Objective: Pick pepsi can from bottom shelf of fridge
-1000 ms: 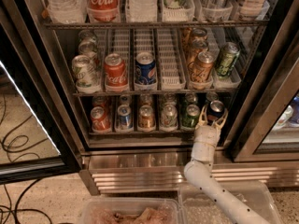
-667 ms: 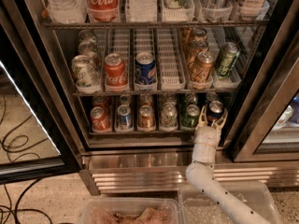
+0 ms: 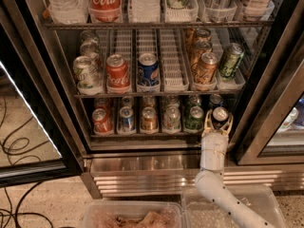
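Observation:
The fridge (image 3: 42,80) stands open in front of me. On its bottom shelf (image 3: 142,136) a row of small cans stands in lanes. The pepsi can (image 3: 220,114), dark with a silver top, is at the right end of that row. My gripper (image 3: 219,123) is at the shelf's front edge, with the white arm reaching up from the lower right. It is closed, and its fingers (image 3: 207,124) stand on either side of the lower part of the pepsi can. They touch it.
Left of the pepsi can stand a green can (image 3: 194,118), a silver one (image 3: 171,119), a brown one (image 3: 148,119), a light blue one (image 3: 126,119) and a red one (image 3: 102,121). The shelf above holds a full-size Pepsi can (image 3: 148,70) and a Coca-Cola can (image 3: 117,72). Clear plastic bins (image 3: 133,217) sit on the floor below.
My gripper has edged slightly right and back, and its fingers flank the pepsi can. The pepsi can has moved slightly toward the shelf's front; the other cans have not moved.

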Tool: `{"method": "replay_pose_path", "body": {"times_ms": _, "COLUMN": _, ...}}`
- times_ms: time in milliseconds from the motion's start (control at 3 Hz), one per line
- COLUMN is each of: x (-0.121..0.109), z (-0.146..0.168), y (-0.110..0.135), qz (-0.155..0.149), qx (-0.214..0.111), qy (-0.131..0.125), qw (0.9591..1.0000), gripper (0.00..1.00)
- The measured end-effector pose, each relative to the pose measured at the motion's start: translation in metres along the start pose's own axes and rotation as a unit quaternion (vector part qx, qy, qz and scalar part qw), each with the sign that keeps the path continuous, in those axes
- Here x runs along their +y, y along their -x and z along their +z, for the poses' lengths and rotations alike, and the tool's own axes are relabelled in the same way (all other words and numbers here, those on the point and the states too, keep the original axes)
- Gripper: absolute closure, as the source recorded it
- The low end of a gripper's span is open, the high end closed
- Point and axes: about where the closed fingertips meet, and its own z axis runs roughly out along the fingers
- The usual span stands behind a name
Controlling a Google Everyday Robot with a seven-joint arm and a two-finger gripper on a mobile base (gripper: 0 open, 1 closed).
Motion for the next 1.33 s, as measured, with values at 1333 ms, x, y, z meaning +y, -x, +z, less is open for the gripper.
{"method": "replay_pose_path", "body": {"times_ms": 1333, "x": 0.007, "z": 0.011, "y": 0.032, "qz": 0.015, "qx": -0.043, "qy": 0.028, "qw": 0.9986, "gripper": 1.00}}
